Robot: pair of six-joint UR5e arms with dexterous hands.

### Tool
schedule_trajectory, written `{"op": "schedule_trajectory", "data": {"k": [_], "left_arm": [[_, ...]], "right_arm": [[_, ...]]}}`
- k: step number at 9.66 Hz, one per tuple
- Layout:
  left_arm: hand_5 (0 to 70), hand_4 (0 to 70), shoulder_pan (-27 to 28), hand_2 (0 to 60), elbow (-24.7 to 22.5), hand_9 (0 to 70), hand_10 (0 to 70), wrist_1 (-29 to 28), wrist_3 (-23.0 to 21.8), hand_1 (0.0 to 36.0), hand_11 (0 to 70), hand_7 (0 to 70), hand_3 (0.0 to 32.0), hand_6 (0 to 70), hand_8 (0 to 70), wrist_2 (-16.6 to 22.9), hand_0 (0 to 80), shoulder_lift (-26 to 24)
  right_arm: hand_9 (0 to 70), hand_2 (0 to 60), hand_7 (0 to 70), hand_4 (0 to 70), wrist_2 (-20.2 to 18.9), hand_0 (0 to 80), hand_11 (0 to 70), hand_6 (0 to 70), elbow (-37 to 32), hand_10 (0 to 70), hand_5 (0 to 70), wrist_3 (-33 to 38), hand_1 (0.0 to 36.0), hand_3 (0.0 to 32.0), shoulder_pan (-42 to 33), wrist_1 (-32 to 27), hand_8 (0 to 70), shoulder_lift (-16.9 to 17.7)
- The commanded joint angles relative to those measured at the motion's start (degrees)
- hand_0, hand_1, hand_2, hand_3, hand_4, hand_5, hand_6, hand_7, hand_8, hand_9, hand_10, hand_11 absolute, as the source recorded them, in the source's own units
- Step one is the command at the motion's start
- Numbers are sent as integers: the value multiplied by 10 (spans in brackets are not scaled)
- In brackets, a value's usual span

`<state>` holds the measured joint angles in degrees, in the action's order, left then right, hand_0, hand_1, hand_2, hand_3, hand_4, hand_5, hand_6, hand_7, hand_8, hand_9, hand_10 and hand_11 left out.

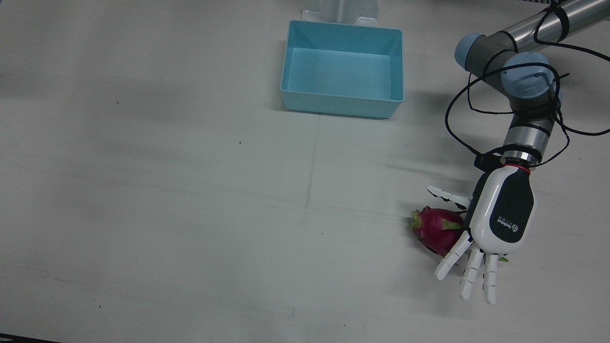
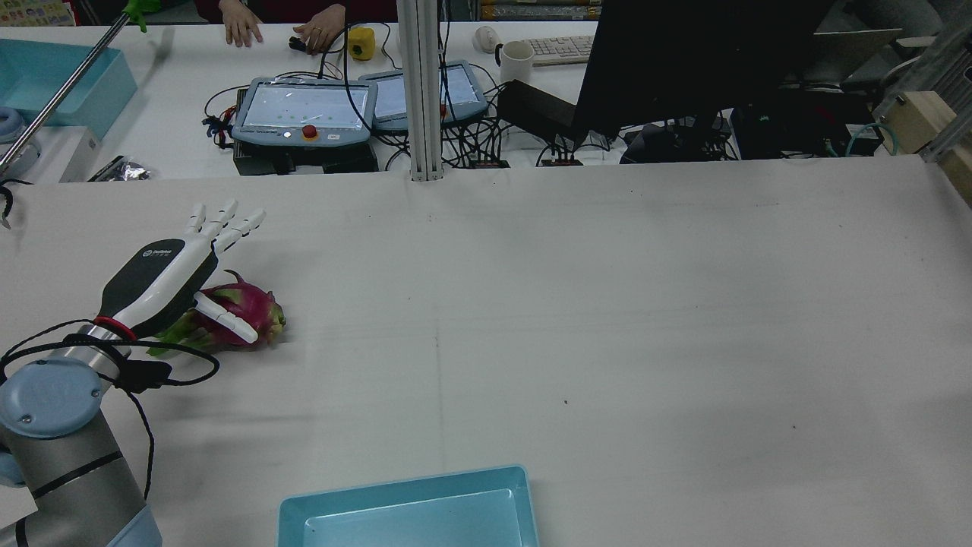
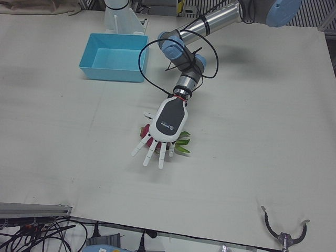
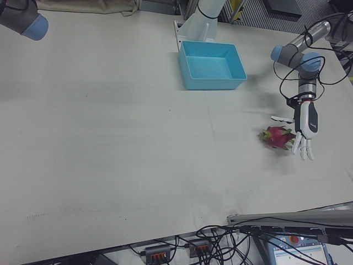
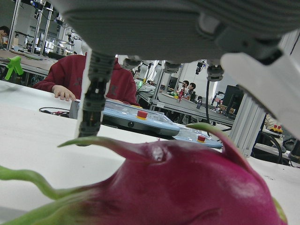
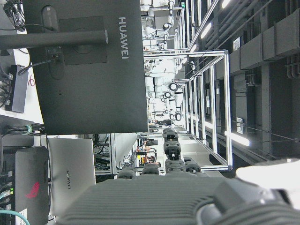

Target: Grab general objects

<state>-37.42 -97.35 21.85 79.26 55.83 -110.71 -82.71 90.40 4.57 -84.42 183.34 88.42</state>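
Magenta dragon fruit (image 1: pixel 436 230) with green tips, white-and-black left hand (image 1: pixel 495 224), light blue plastic bin (image 1: pixel 342 69), off-white table (image 1: pixel 190 190).

White table (image 2: pixel 607 304), scuffed and faintly creased. Beyond its far edge, a desk (image 2: pixel 175 144) crowded with teach pendants (image 2: pixel 304 110), cables, keyboard (image 2: pixel 562 47), mug (image 2: pixel 516 61), dark monitor (image 2: pixel 683 53). Aluminium post (image 2: pixel 421 91) upright between. Ceiling strip lights (image 6: pixel 206 30) overhead.

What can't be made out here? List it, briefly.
Fruit: front view, one side hidden under the left hand; contact unclear.
Bin: rear view, cut by the bottom edge.
Right hand: right hand view shows only its palm and fingers; pose unclear.
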Motion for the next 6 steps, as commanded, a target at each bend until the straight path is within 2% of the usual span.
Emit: {"op": "schedule_trajectory", "data": {"k": [1,3,6], "left_arm": [[0,0,16,0,3,0,0,-4,-1,181,0,0,320,0,13,-15,506,4],[0,0,29,0,9,0,0,-10,-1,170,0,0,320,0,11,-25,501,8],[0,0,29,0,39,0,0,-37,0,175,0,0,320,0,12,-25,503,7]], "right_arm": [[0,0,0,0,0,0,0,0,0,0,0,0,0,0,0,0,0,0],[0,0,0,0,0,0,0,0,0,0,0,0,0,0,0,0,0,0],[0,0,0,0,0,0,0,0,0,0,0,0,0,0,0,0,0,0]]}}
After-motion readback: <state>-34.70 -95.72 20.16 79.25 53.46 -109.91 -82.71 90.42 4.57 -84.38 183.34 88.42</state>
